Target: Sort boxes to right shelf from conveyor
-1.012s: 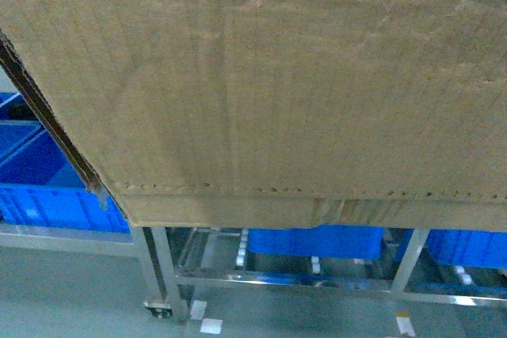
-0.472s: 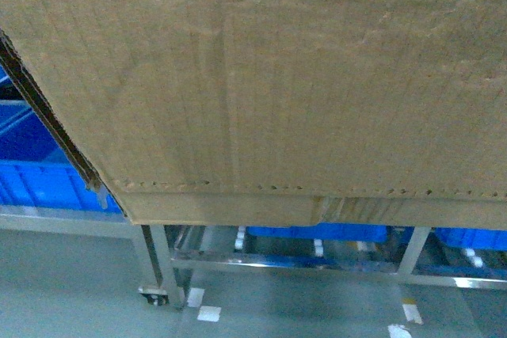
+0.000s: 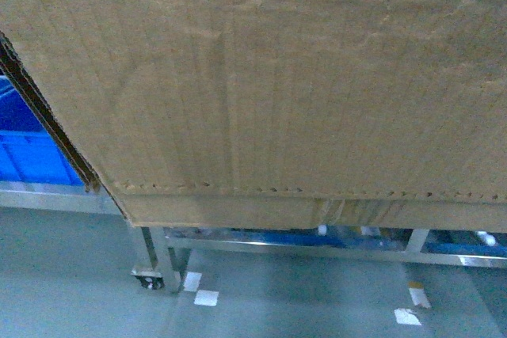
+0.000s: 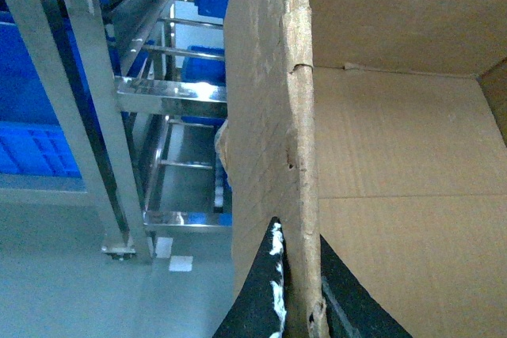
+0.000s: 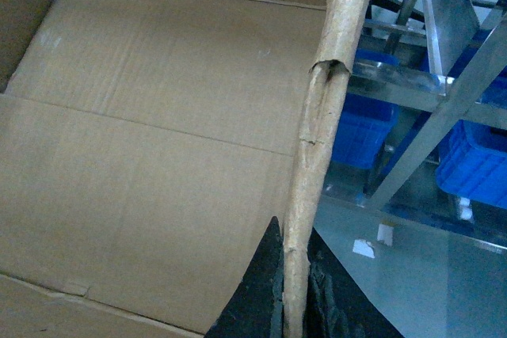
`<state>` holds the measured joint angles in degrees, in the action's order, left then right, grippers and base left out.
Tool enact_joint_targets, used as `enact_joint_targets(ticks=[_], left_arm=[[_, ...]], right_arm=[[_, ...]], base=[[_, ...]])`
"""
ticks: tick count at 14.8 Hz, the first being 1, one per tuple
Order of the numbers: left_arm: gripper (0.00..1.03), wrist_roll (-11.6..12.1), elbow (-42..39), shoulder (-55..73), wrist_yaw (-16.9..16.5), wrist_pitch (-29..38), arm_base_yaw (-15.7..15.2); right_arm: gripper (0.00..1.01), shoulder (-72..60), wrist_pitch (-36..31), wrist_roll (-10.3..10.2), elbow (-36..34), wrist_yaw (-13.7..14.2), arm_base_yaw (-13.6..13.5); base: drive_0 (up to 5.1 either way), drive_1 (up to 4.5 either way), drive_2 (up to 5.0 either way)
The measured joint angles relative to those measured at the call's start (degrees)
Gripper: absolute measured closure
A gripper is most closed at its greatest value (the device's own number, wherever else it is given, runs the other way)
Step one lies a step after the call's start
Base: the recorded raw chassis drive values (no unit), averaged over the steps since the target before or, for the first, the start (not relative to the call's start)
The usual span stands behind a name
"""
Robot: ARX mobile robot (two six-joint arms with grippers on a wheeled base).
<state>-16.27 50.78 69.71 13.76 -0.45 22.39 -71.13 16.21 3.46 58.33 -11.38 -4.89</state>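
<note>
The brown cardboard box (image 3: 285, 85) is held up in the air and fills most of the head view, with its perforated line low on the near side. My left gripper (image 4: 299, 294) is shut on the box's (image 4: 396, 164) torn left wall, one black finger on each side. On the other side, my right gripper (image 5: 295, 294) is shut on the ragged right wall of the box (image 5: 158, 116). The right shelf (image 3: 162, 263) shows as steel legs and a rail below the box, and its frame (image 4: 170, 96) (image 5: 444, 93) stands close beside both walls. The conveyor is out of view.
Blue plastic crates (image 3: 32, 156) sit on the rack at the left, and more blue crates (image 5: 364, 132) show on its tiers. A caster wheel (image 3: 148, 279) and white tape marks (image 3: 206, 298) are on the grey floor below.
In the head view the shelf rail and blue crates have slid upward behind the box, so more floor shows. The box keeps its place between both grippers.
</note>
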Motion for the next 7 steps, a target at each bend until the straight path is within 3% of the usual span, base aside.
enact_joint_targets(ticks=[3,7], left_arm=[[1.01,0.0,0.0,0.0,0.0,0.0,0.0],[1.01,0.0,0.0,-0.1,0.0,0.1,0.0]], right_arm=[[0.99,0.0,0.0,0.0,0.0,0.0,0.0],[0.99,0.1,0.0,0.0,0.0,0.0,0.0]], base=[[0.0,0.0,0.0],[-0.1,3.87,-4.0]])
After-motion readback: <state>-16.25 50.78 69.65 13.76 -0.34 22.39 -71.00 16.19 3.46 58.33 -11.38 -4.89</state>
